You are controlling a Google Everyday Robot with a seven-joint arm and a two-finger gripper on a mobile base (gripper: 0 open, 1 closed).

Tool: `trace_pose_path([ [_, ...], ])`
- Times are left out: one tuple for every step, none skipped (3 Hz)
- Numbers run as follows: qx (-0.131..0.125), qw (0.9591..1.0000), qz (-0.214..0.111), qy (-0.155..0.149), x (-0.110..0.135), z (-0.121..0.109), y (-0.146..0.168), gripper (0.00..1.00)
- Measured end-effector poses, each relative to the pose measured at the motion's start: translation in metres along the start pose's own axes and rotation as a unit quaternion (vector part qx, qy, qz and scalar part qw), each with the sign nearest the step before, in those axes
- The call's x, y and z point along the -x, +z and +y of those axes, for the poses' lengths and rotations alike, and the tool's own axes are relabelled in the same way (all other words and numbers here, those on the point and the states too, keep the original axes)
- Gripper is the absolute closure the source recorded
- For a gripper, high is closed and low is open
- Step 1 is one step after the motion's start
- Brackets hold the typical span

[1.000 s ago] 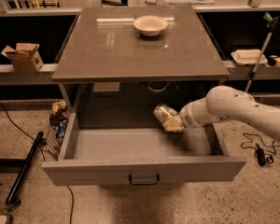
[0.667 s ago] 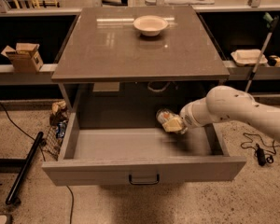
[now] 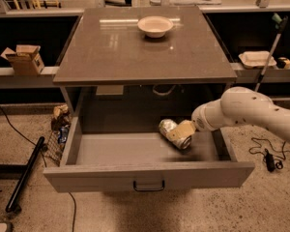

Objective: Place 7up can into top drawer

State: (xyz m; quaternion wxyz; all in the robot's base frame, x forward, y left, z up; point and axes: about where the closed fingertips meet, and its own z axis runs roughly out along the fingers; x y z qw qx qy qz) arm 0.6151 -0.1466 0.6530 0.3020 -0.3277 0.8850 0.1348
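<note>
The top drawer (image 3: 150, 174) is pulled wide open under the grey cabinet top, its flat front with a small dark handle (image 3: 149, 185) facing me. The 7up can (image 3: 170, 131), pale with silver ends, is tilted on its side inside the drawer at the right of its middle, on the drawer floor. My gripper (image 3: 183, 131) reaches in from the right on a white arm (image 3: 241, 111) and is open by the can, with a tan finger (image 3: 185, 127) close to the can's body.
A white bowl (image 3: 155, 26) stands on the cabinet top (image 3: 135, 52) at the back. A cardboard box (image 3: 24, 58) sits on the left shelf and a white tray (image 3: 257, 58) on the right shelf. Cables and a black bar (image 3: 24, 173) lie on the floor.
The gripper has let go of the can in the open drawer and risen a little. The drawer and the bowl have not moved.
</note>
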Motion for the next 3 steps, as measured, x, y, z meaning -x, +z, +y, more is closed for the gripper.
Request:
trace_pose_path([
  [-0.009, 0.9998, -0.016, -0.008, 0.009, -0.007, -0.058, 0.00],
  [-0.010, 0.9995, -0.009, -0.028, 0.018, -0.017, -0.123, 0.00],
  [-0.011, 0.9989, 0.022, -0.040, 0.016, -0.018, -0.172, 0.00],
])
